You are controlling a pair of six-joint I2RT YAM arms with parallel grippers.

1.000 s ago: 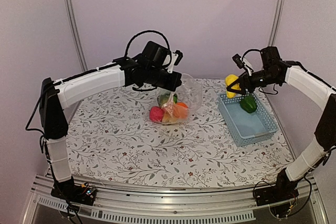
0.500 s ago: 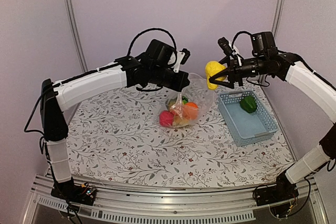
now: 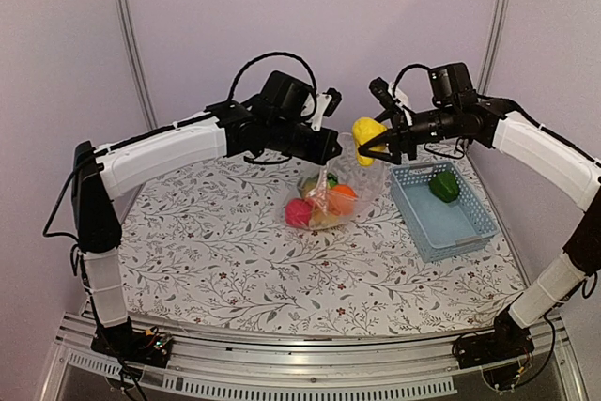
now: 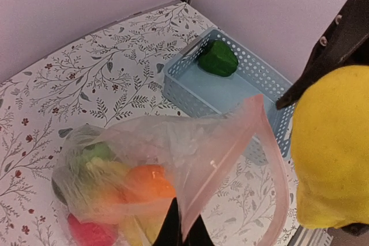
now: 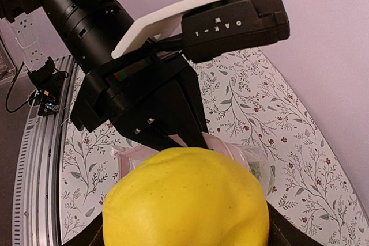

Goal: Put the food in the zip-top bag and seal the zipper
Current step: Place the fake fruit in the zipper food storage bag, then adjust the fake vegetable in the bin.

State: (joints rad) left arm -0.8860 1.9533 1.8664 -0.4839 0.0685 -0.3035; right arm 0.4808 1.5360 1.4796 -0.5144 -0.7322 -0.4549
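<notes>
One zip-top bag [image 4: 190,142], one basket [image 3: 449,224], two loose foods [image 3: 366,129] [image 3: 444,186], perhaps four bagged foods [image 3: 342,196]

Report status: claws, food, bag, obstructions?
Left claw shut on clear plastic bag, mouth open. Right claw shut on yellow toy fruit near mouth. Green piece in light-blue basket. Path clear.

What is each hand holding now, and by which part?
Left hand pinches the bag by its mouth edge; right hand grips the yellow fruit by its sides.
</notes>
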